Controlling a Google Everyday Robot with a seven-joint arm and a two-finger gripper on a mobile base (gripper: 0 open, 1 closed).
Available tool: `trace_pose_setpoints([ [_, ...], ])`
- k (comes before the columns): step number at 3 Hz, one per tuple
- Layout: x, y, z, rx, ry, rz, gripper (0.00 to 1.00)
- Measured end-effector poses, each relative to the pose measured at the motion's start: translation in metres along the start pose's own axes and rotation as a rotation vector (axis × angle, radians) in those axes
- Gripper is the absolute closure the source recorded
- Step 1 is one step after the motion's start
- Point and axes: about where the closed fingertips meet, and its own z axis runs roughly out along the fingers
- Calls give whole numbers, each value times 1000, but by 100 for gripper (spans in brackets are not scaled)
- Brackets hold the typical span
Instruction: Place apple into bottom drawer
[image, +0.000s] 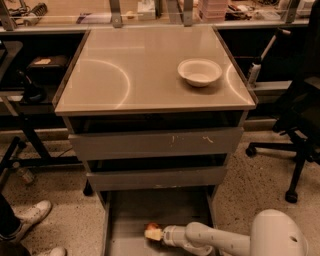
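Observation:
The bottom drawer (125, 220) is pulled out under the cabinet, its flat grey floor showing. The apple (151, 231), small and reddish-yellow, is low over the drawer floor near its middle front. My gripper (159, 234) reaches in from the right at the end of a white arm and is at the apple's right side, in contact with it. I cannot tell whether the apple rests on the floor.
A white bowl (199, 71) sits on the beige cabinet top (125, 75). Two upper drawers (155, 144) are shut. A black office chair (300, 125) stands to the right. A person's white shoes (32, 214) are at the lower left.

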Motion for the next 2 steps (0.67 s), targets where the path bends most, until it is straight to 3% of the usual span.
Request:
trace_pose_setpoints([
  [2, 0, 0, 0, 0, 0, 0, 12],
])
